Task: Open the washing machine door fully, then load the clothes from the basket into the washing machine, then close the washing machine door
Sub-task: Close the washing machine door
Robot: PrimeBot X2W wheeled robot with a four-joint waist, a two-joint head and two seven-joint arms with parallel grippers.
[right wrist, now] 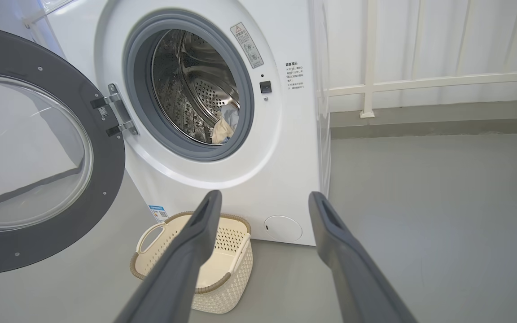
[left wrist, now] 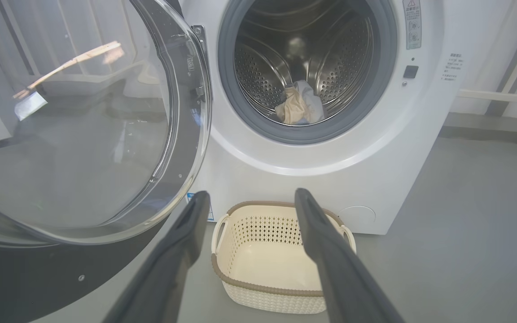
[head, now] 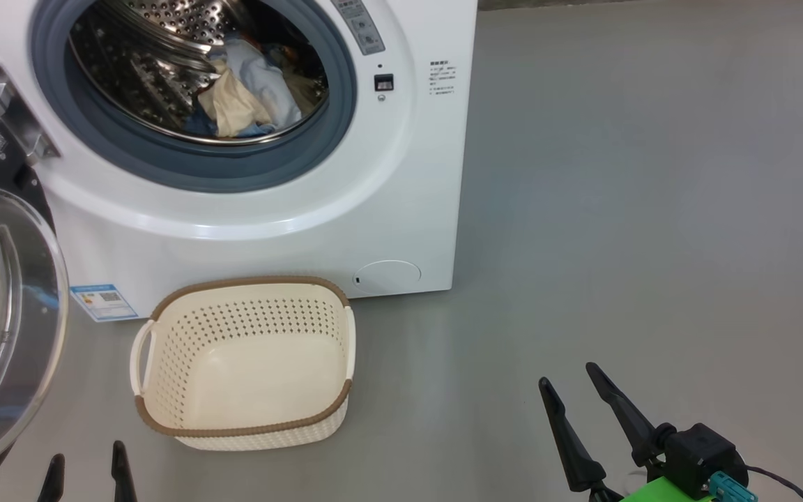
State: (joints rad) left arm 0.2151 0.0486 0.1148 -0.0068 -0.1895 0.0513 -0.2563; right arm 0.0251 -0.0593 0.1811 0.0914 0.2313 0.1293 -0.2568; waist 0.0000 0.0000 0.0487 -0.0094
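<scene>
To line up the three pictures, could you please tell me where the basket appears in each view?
Head view: basket lower centre-left.
Left wrist view: basket bottom centre.
Right wrist view: basket lower left of centre.
Shared landmark: the round cover low on the washing machine, right of the basket.

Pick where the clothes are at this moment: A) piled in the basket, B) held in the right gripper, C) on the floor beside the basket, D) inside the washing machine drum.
D: the clothes lie heaped inside the washing machine, and the basket in front of it has a bare bottom.
</scene>
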